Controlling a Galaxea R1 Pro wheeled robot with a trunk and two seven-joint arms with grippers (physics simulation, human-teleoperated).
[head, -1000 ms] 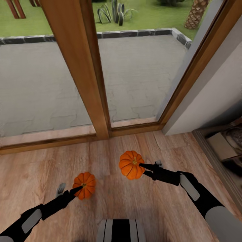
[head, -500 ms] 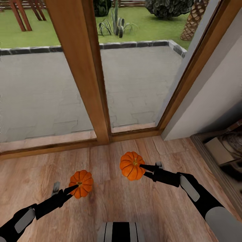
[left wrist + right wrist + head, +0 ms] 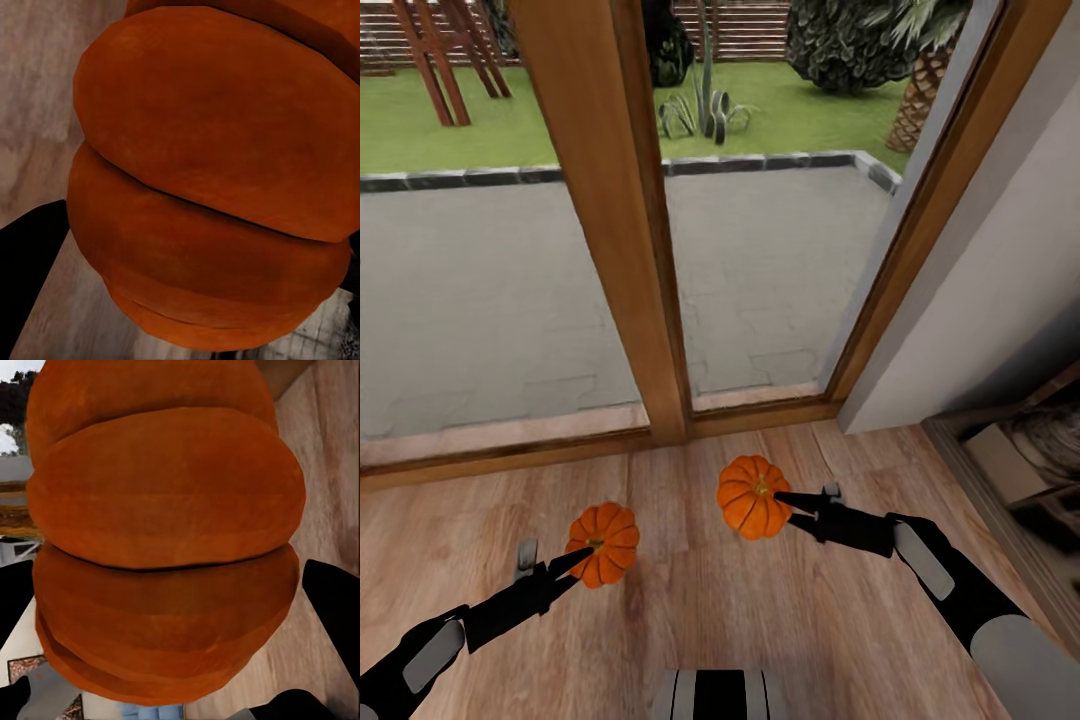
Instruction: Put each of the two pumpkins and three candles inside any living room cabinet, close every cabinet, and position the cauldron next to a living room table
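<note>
Two small ribbed orange pumpkins hang above the wooden floor in the head view. My left gripper [image 3: 582, 556] is shut on the left pumpkin [image 3: 605, 541], its fingertip reaching the stem at the top. My right gripper [image 3: 785, 499] is shut on the right pumpkin [image 3: 750, 496], which is held a little higher and further forward. Close up, the left wrist view shows the orange ribs of its pumpkin [image 3: 210, 180] between dark fingers. The right wrist view shows the other pumpkin [image 3: 161, 547] the same way. The cabinet, candles and cauldron are out of view.
A glass door with a thick wooden frame post [image 3: 625, 220] stands straight ahead, with a paved patio and garden behind it. A grey wall [image 3: 1000, 270] runs along the right. Low at the right edge is a dark shelf unit [image 3: 1025, 460] holding boxes.
The head view has tilted up, showing more garden. The left pumpkin and its gripper have shifted slightly left in the picture. Both grips are unchanged.
</note>
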